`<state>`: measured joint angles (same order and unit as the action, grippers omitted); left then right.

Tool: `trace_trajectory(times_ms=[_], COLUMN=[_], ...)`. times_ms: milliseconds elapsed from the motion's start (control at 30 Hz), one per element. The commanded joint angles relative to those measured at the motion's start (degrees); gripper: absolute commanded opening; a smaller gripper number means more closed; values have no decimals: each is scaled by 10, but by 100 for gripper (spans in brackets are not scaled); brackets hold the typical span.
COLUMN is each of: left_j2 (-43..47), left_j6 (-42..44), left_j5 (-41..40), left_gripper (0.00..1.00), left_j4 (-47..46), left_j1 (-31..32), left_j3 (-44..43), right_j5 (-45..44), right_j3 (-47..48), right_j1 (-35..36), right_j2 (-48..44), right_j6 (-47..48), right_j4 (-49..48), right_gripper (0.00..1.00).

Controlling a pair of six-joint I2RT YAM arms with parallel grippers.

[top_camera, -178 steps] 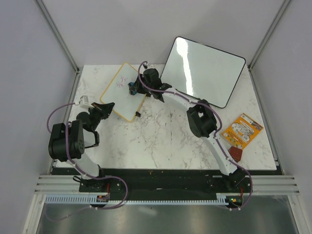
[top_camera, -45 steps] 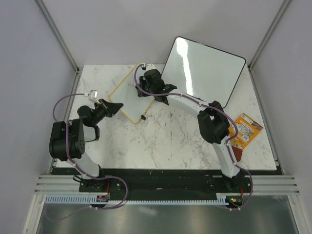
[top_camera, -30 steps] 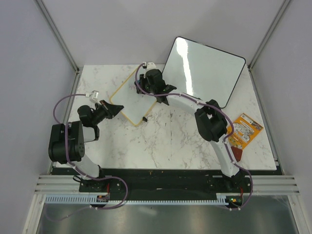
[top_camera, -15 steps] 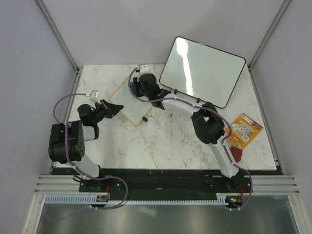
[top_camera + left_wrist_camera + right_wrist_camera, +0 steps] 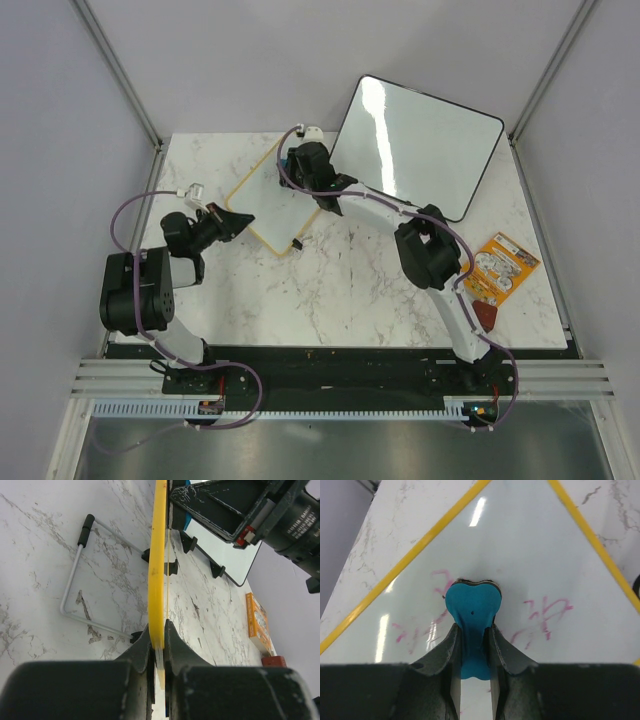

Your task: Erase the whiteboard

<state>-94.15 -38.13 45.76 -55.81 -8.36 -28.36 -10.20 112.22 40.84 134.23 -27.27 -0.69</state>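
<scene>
The white stone table [image 5: 350, 290] is the biggest thing; a big shiny board with a black frame [image 5: 415, 145] sits at its far right corner. The right arm [image 5: 425, 255] starts at the near edge, bends in the middle and stretches far out to the left over the table; the left arm [image 5: 135, 295] is folded up tight at the left side, with its wrist pointing right. The whiteboard [image 5: 262, 212] with the yellow frame is at the far left of the table, just beside the big board. The left gripper [image 5: 156, 640] is pressed together on its yellow edge; a thin wire stand [image 5: 75, 587] sits next to it. The right gripper [image 5: 472, 630] points nearly level at the whiteboard and pinches a blue eraser [image 5: 472, 605]; the eraser touches the white face, with pink writing [image 5: 545, 610] on both sides of it.
</scene>
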Motion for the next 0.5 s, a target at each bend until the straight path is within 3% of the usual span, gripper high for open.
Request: trace_trajectory(times_ms=[0, 167, 467], left_j2=[-3, -5, 1], left_j6=[71, 78, 90], left_j5=[68, 65, 60], left_gripper=[2, 2, 2], left_j4=[33, 46, 61], left_j1=[30, 35, 43], left_j3=[8, 2, 0], right_j5=[-26, 18, 89], right_j3=[2, 14, 38], right_j1=[-45, -19, 91], right_j2=[55, 65, 67], right_j6=[-15, 23, 74], right_j4=[69, 78, 58], right_gripper=[0, 0, 0])
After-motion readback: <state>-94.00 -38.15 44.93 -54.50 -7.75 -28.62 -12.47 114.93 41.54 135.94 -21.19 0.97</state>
